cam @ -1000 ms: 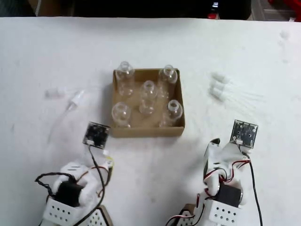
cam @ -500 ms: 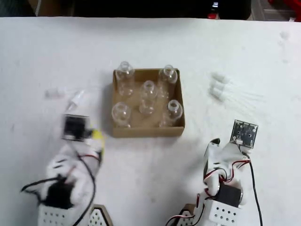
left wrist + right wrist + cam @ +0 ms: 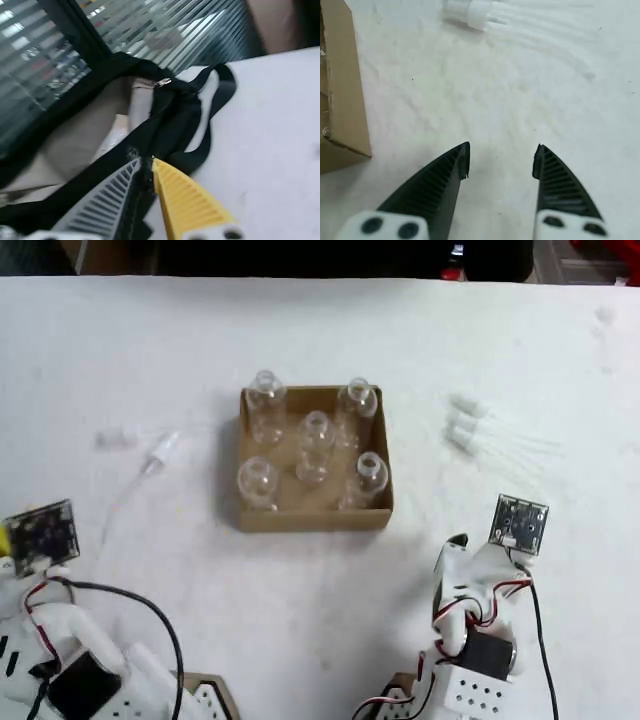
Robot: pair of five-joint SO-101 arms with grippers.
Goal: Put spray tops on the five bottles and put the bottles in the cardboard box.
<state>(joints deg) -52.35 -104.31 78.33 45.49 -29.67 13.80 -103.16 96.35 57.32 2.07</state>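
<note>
The left arm (image 3: 70,670) is seen at about 8 o'clock in the high view, with its wrist swung out toward 9 o'clock at the edge. The left gripper (image 3: 148,165) is held with its grey and yellow fingers pressed together. The right arm (image 3: 470,630) is set at 5 o'clock, pointed toward 12. The right gripper (image 3: 501,155) is held low, with its two black fingers spread apart.

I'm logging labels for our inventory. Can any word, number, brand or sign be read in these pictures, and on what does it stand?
None can be read.
The cardboard box has plain walls.
The bottles are clear, with no label that can be made out.
Any marks on the wrist camera boards are too small to read.
</note>
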